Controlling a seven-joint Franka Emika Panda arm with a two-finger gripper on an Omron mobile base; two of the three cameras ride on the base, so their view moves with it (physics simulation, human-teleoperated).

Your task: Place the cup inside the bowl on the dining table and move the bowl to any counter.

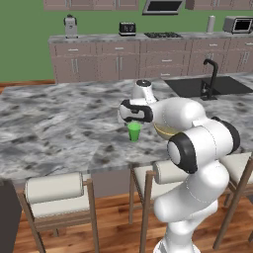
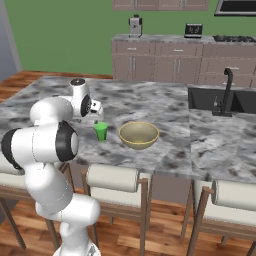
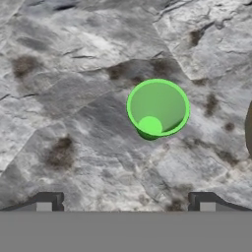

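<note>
we had the fingers point(image 3: 125, 202) wide open above the cup point(image 3: 157, 108); we figured centre first, then drop straight down the tabletop point(image 3: 74, 74).

Readable text: nothing is showing up anywhere, in any of the three views.
Cup point(image 3: 157, 109): it is showing plain green, no label or mark.
Bowl point(image 2: 139, 135): it is sitting there bare, no brand or number.
Tabletop point(image 2: 165, 107): it is carrying only marble veining, no lettering.
Back-counter appliances point(image 1: 127, 28): they are looking too small and blurred for any display or brand to be read.
</note>
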